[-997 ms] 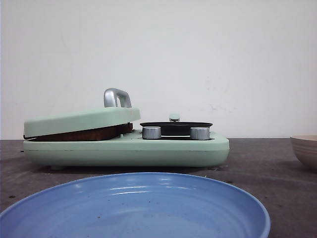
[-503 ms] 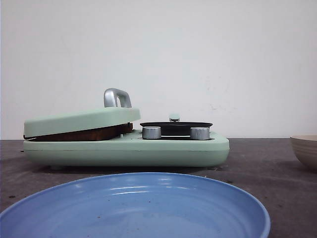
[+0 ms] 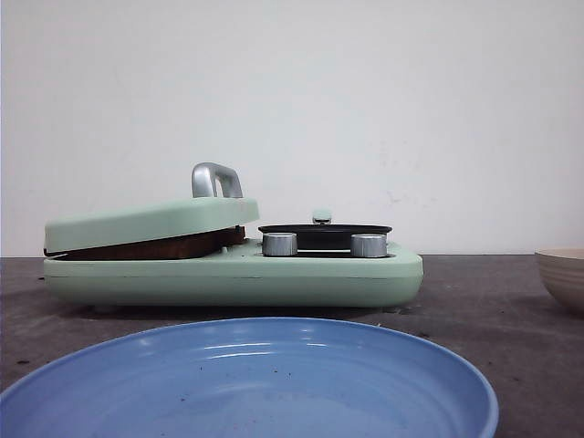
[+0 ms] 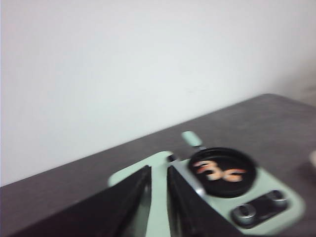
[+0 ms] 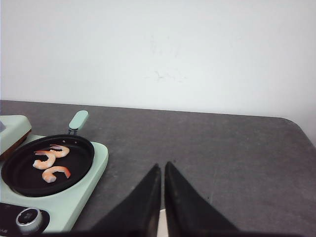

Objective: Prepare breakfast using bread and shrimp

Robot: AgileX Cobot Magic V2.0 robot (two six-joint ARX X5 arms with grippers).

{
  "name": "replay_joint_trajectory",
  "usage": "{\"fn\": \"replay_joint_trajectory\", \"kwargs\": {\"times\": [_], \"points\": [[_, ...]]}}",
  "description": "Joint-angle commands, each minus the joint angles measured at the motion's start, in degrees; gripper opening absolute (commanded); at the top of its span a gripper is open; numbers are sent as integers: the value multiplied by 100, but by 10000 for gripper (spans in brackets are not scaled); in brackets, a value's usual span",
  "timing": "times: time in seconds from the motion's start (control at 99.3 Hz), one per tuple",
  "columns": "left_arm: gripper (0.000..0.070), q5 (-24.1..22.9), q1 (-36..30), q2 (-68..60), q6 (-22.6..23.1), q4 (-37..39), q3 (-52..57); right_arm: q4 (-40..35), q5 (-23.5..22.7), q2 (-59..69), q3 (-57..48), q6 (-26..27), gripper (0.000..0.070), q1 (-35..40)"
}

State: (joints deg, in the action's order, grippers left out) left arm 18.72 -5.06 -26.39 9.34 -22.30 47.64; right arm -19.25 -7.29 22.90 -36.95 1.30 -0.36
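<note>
Three pink shrimp (image 5: pixel 51 162) lie curled in the black pan (image 5: pixel 19 178) on the mint-green breakfast maker (image 3: pixel 274 278), off to one side of the right tool (image 5: pixel 162 170), whose fingers are pressed nearly together, holding nothing. Left tool (image 4: pixel 159 170): fingers slightly parted above the maker's lid (image 3: pixel 151 222), view blurred. Bread (image 3: pixel 155 246) probably the brown edge under that tilted lid. No legible writing. Blue plate (image 3: pixel 274 365) on worktop (image 3: pixel 484 301) in front.
</note>
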Motion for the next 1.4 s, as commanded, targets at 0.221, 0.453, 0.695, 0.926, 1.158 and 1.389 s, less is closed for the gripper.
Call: {"fn": "replay_joint_trajectory", "kwargs": {"times": [0.221, 0.453, 0.695, 0.926, 1.158, 1.389], "points": [[0, -33, 527, 1366, -522, 1043, -2367, 61, 22, 7, -57, -42, 1, 13], [0, -289, 772, 1875, -1272, 2107, -3755, 61, 20, 7, -57, -42, 1, 13], [0, -785, 778, 2347, -1493, 2216, -4487, 61, 20, 7, -55, -42, 1, 13], [0, -1469, 780, 2623, -1661, 1711, -4686, 79, 20, 7, -57, -42, 1, 13], [0, -1467, 804, 2623, -1405, 1145, -4686, 90, 20, 7, -57, -42, 1, 13], [0, -1469, 804, 2623, -1497, 1167, -4686, 90, 20, 7, -57, -42, 1, 13]]}}
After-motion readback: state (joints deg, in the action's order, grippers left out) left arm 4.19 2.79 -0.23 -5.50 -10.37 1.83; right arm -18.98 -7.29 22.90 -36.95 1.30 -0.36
